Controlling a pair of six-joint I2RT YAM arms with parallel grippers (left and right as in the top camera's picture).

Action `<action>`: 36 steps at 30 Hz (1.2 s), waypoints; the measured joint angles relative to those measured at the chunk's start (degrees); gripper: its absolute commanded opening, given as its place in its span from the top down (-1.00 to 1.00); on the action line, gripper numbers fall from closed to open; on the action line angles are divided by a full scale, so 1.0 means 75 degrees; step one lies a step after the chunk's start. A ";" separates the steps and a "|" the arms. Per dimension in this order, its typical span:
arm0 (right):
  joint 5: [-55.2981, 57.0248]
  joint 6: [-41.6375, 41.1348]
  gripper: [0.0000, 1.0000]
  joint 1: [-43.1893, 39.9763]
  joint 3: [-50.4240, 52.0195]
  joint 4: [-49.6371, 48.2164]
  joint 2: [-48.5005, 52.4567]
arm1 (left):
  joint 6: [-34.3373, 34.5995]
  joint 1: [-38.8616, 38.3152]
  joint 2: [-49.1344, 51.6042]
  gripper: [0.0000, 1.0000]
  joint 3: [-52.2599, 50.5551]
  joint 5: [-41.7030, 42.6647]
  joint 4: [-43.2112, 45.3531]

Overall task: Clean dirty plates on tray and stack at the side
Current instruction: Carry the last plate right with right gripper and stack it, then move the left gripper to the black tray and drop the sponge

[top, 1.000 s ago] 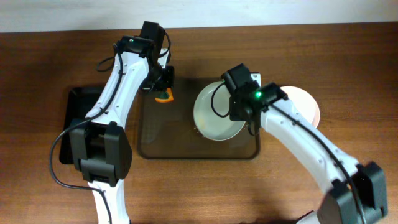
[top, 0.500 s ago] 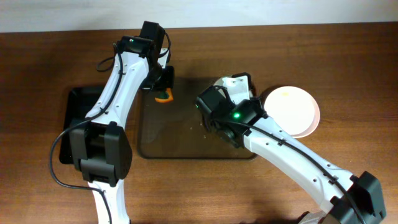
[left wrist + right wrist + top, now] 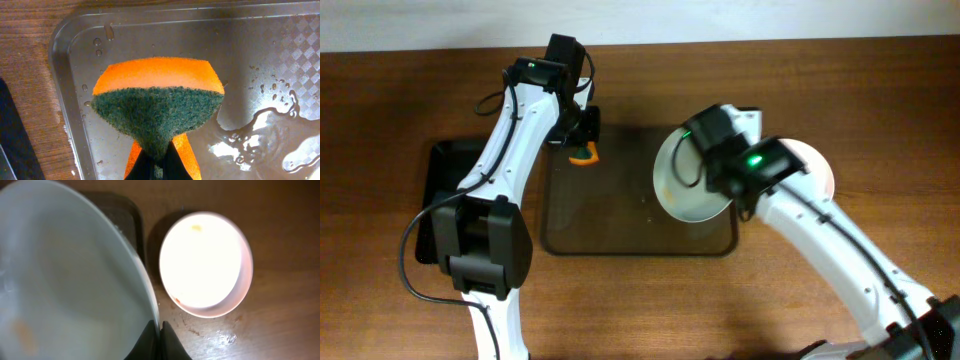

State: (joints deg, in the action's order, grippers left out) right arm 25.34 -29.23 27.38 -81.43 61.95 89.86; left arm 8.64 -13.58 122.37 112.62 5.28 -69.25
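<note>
Pinched only at its rim by the right fingers (image 3: 174, 349), the tilted plate (image 3: 65, 280) could slip (left fingers (image 3: 145, 172) grip the sponge (image 3: 157, 95)).

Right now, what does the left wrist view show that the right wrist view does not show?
Only the left wrist view: an orange sponge with a green scouring side, pinched by the left fingers, and a water puddle on the tray. Only the right wrist view: a whitish plate held at its rim by the right fingers, and a second plate lying on the table, with a small orange speck. Both: part of the brown tray and the wooden table.
</note>
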 measured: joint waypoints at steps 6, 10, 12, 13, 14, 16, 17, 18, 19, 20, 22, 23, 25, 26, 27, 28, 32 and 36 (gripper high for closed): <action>-0.2906 0.0790 0.92 -0.4503 0.0227 -0.0332 0.0017 | 0.0020 0.0000 0.0000 1.00 0.0000 -0.0006 0.0000; -0.3348 0.0953 0.92 -0.5761 0.1011 -0.1003 0.0545 | 0.0020 0.0000 0.0000 1.00 0.0000 -0.0006 0.0006; -0.3456 0.0959 0.92 -0.5884 0.1378 -0.1288 0.0959 | 0.0020 0.0000 0.0000 1.00 0.0000 -0.0006 0.0000; -0.3494 0.0959 0.70 -0.5884 0.1396 -0.1346 0.1093 | 0.0023 0.0000 0.0000 1.00 0.0000 -0.0003 0.0000; -0.3512 0.0959 0.31 -0.5884 0.1396 -0.1381 0.1204 | 0.0020 0.0000 0.0000 1.00 0.0000 -0.0003 0.0000; -0.3573 0.0968 0.15 -0.5887 0.1396 -0.1387 0.1378 | 0.0020 0.0000 0.0000 1.00 0.0000 -0.0006 0.0003; -0.3620 0.0973 0.14 -0.5884 0.1396 -0.1384 0.1399 | 0.0020 0.0000 0.0000 1.00 0.0000 -0.0006 0.0006; -0.3689 0.0988 0.11 -0.5884 0.1387 -0.1309 0.1399 | 0.0023 0.0000 0.0000 1.00 0.0003 -0.0006 0.0012; -0.3803 0.1072 0.10 -0.5878 0.1209 -0.0950 0.1413 | 0.0023 0.0003 0.0000 1.00 0.0090 -0.0006 -0.0105; -0.3920 0.1174 0.07 -0.5837 0.0938 -0.0632 0.1428 | 0.0023 0.0015 0.0003 1.00 0.0306 0.0000 -0.0391; -0.4409 0.1513 -0.04 -0.5415 0.0044 -0.0236 0.1291 | 0.0023 0.0160 0.0047 1.00 0.1355 -0.0064 -0.1443; -0.4765 0.1638 -0.07 -0.5036 -0.0216 -0.0187 0.1110 | 0.0026 0.0309 0.0044 1.00 0.1976 -0.0236 -0.2162; -0.5295 0.1749 -0.12 -0.3879 -0.0318 -0.0192 0.0901 | 0.0184 0.0644 0.0000 1.00 0.2742 -0.0734 -0.3287; -0.5313 0.1757 -0.15 -0.3652 -0.0318 -0.0210 0.0912 | 0.0297 0.0822 0.0000 1.00 0.2771 -0.0871 -0.3631; -0.5345 0.1766 -0.16 -0.3284 -0.0318 -0.0291 0.0912 | 0.0379 0.1003 0.0000 1.00 0.2771 -0.0953 -0.3654; -0.5371 0.1763 -0.17 -0.2938 -0.0318 -0.0361 0.0918 | 0.0493 0.1311 0.0000 1.00 0.2699 -0.1072 -0.3628; -0.5362 0.1763 -0.18 -0.2541 -0.0318 -0.0504 0.0924 | 0.0889 0.2366 0.0000 1.00 0.1361 -0.1373 -0.3095; -0.5362 0.1766 -0.25 -0.2541 -0.0318 -0.0571 0.0924 | 0.1026 0.2626 0.0006 1.00 -0.0659 -0.1250 -0.1084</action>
State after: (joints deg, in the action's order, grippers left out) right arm -14.87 -15.99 8.32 -83.81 57.67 96.79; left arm 16.34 6.11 122.41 107.68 -4.10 -77.38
